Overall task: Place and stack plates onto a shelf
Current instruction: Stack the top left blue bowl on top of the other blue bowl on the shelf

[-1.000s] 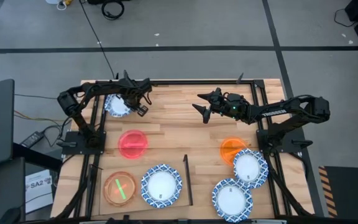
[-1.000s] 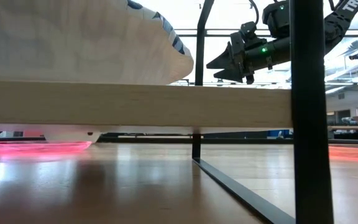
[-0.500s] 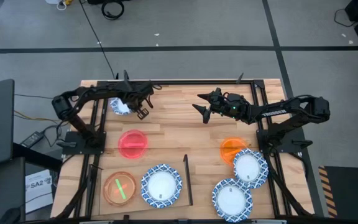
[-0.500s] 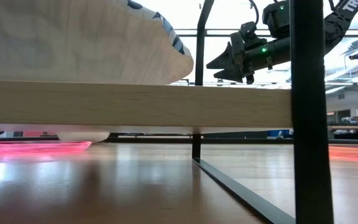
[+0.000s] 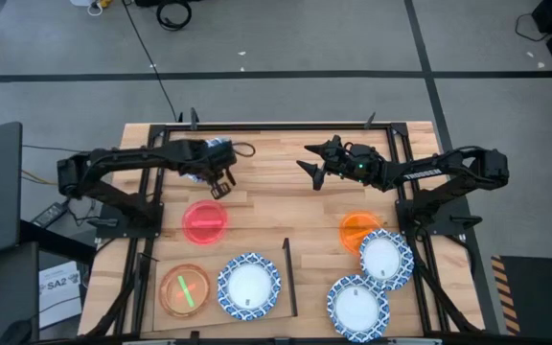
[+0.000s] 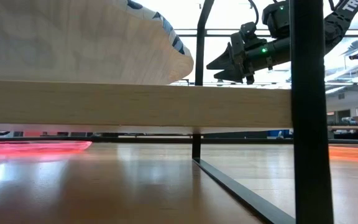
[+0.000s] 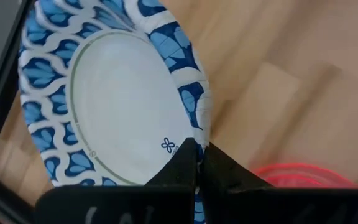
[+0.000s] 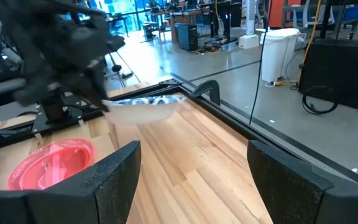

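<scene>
**A:** Butcher-block tabletop [image 5: 276, 182] first, with a black frame round its edges. Pale wooden shelf [image 5: 209, 311] at the near edge toward the left corner, thin black bar [image 5: 287, 276] along its right side. On it: one blue-and-white plate [image 5: 249, 285] next to the bar, and an orange plate with a thin green strip inside [image 5: 185, 290] just left of that.

**B:** Arms?

**A:** Left arm stretched along the far edge, left gripper [image 5: 217, 171] off the surface. Jaws pinched right down on the rim of a blue-and-white plate [image 7: 114, 93]; fingertips [image 7: 191, 158] clamped on the patterned edge, plate carried in the air near the far-left corner. Right gripper [image 5: 314, 171] hanging over the far middle of the tabletop, jaws spread wide, nothing in them.

**B:** Rest of the plates?

**A:** Red plate [image 5: 205, 220] flat on the tabletop, left of centre, between the held plate and the shelf. Orange plate [image 5: 356, 228] near the right edge, touching or tucked under a blue-and-white plate [image 5: 385, 259]. Last blue-and-white plate [image 5: 357, 307] by the near-right corner, just beside that one. From table height, mostly just the shelf's edge, with a plate's rim above it.
</scene>
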